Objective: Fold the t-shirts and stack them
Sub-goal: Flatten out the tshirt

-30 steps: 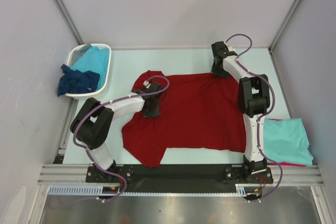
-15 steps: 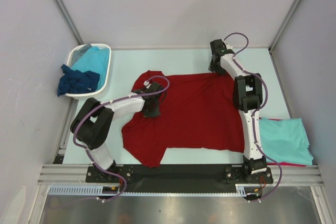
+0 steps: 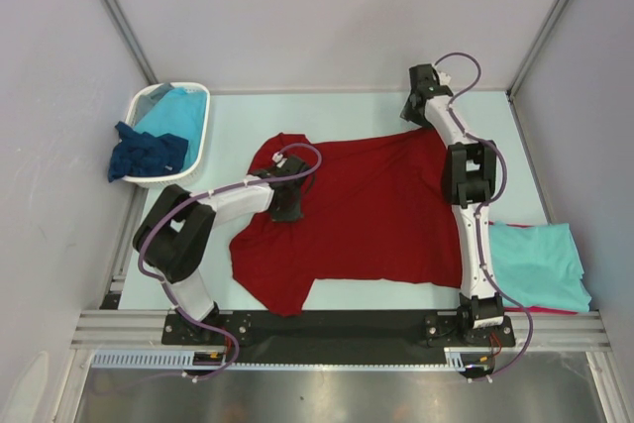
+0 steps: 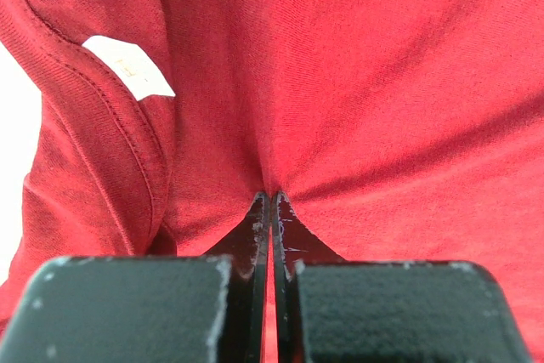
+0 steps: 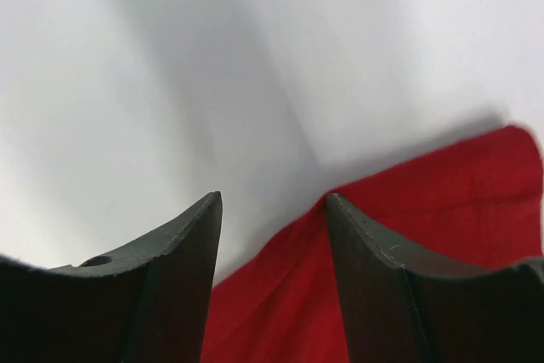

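Note:
A dark red t-shirt [image 3: 376, 215] lies spread flat across the middle of the table. My left gripper [image 3: 287, 207] is shut on a pinch of its cloth just below the collar [image 4: 102, 125]; in the left wrist view the fingers [image 4: 255, 235] meet with red fabric [image 4: 382, 82] between them, beside a white label [image 4: 127, 65]. My right gripper [image 3: 413, 120] hovers open over the shirt's far right corner. In the right wrist view the red edge [image 5: 459, 201] runs between the spread fingers [image 5: 187, 244], which hold nothing.
A white plastic basket [image 3: 203, 136] stands at the far left with a turquoise shirt [image 3: 178, 108] inside and a dark navy one [image 3: 144, 154] hanging over its rim. At the near right, a folded turquoise shirt [image 3: 535, 260] lies on a red one [image 3: 555, 311].
The right gripper has shifted a little toward the far side of the table and spread slightly wider. The left gripper has held still.

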Available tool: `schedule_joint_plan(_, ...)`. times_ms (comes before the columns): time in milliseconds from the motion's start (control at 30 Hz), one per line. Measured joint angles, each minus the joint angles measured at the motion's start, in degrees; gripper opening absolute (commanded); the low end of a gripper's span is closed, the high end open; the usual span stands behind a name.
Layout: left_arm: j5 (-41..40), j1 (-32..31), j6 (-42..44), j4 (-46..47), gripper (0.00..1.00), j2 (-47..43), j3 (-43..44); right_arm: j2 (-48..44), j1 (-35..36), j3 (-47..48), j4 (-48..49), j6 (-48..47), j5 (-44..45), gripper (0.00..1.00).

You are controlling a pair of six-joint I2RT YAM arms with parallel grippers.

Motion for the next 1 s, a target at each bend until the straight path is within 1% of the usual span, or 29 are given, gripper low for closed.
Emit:
schedule_joint_plan(233,-0.87,-0.52,0.17,0.15,0.02,-0.04,-0.11,0.33,-1.09,1.4,0.48,-0.63,-0.07,0.59)
schedule_joint_plan(367,-0.94,-0.57,0.22,0.26,0.14,-0.11,-0.2,0.02,-0.63,-0.22,1.09,-0.87,0.13,0.59)
schedule_joint_plan(467,-0.87,-0.68,0.31,0.35,0.22,-0.22,-0.2,-2.47,0.07,-5.2,0.94,-0.87,0.68,0.6)
schedule_joint_plan(600,-0.59,-1.36,0.33,0.22,0.3,-0.44,-0.2,-10.99,2.6,-15.85,0.59,-0.87,1.75,0.6)
schedule_joint_plan(633,-0.42,-1.57,0.33,0.09,0.35,-0.5,-0.2,-14.91,3.41,-19.47,0.44,-0.87,2.32,0.6)
schedule_joint_plan(700,-0.24,-1.88,0.2,-0.24,0.39,-0.63,-0.2,-20.0,6.05,-22.82,-0.24,-0.9,3.08,0.61)
schedule_joint_plan(800,-0.13,-2.25,0.0,-0.44,0.39,-0.74,-0.2,-29.53,9.79,-28.85,0.68,-1.46,4.59,0.61)
schedule_joint_plan(867,-0.15,-2.34,-0.02,-0.5,0.39,-0.74,-0.2,-33.99,11.54,-30.18,0.87,-1.95,4.98,0.61)
schedule_joint_plan(967,-0.2,-2.51,-0.09,-0.52,0.38,-0.76,-0.28,-35.5,10.56,-29.31,1.84,-2.1,5.05,0.61)
schedule_joint_plan(1000,-0.24,-2.62,-0.17,-0.39,0.38,-0.85,-0.46,-35.1,9.86,-29.09,1.9,-2.1,5.07,0.59)
